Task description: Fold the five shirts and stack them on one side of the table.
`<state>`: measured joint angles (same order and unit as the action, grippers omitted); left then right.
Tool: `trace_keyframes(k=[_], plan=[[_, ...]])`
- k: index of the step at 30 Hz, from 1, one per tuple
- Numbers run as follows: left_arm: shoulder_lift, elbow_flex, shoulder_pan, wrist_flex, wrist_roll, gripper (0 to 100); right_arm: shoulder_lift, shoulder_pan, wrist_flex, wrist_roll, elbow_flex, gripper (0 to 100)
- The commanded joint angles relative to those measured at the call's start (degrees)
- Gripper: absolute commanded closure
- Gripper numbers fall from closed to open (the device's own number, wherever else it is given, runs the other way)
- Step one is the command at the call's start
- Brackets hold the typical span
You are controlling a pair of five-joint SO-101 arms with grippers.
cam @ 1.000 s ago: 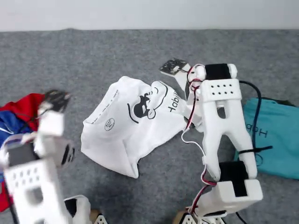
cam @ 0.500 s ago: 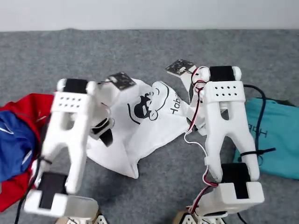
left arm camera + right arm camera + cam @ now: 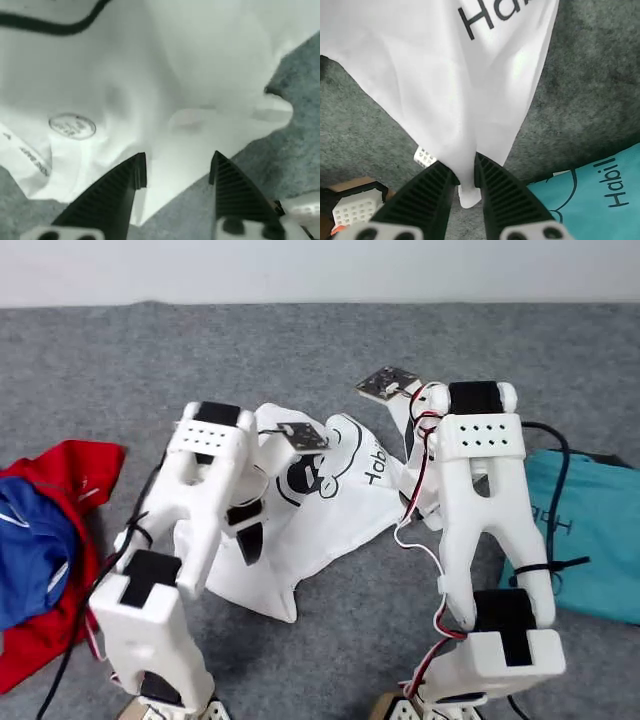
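The left claw [image 3: 178,159] has swung in from 9 o'clock and hangs released over the white shirt [image 3: 335,520] lying mid desk [image 3: 300,350]. The right claw [image 3: 465,170] grasps its 3 o'clock edge. This looks like flattening before folding; next, the left should clamp cloth.

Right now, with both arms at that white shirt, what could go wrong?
The right pincer pinches only a thin corner of the white shirt, so the cloth may slip free. The left pincer hangs open over rumpled folds and might grab several layers, spoiling the fold.
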<state>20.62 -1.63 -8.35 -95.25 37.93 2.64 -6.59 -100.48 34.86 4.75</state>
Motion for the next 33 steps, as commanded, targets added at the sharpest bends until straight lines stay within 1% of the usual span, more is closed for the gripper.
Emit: trace_keyframes(k=[1,6,12,15,22,25,28,33], plan=[[1.3,2.0,-0.6,3.1,0.4,79,-3.6,0.9,-2.2,-1.3,0.2,98.8],[4.8,2.0,-0.4,5.5,0.4,79,-3.6,0.9,-2.2,-1.4,0.2,98.8],[8.6,1.9,-2.5,5.1,0.4,80,-3.6,0.9,-2.1,-1.4,0.2,98.8],[9.1,1.8,-3.8,4.6,0.4,85,-3.5,0.9,-2.1,-1.4,0.2,98.8],[9.1,2.0,-5.9,-0.3,0.5,99,-3.6,0.9,-2.1,-1.4,0.2,98.8],[9.1,2.0,-5.4,-1.6,0.5,99,-3.6,0.9,-2.1,-1.3,0.2,98.8],[6.9,2.0,-4.7,-3.0,0.5,99,-3.6,0.9,-2.1,-1.2,0.2,98.8],[-1.5,1.9,-2.3,-3.1,0.4,99,-3.6,1.0,-2.0,-1.2,0.2,98.8]])
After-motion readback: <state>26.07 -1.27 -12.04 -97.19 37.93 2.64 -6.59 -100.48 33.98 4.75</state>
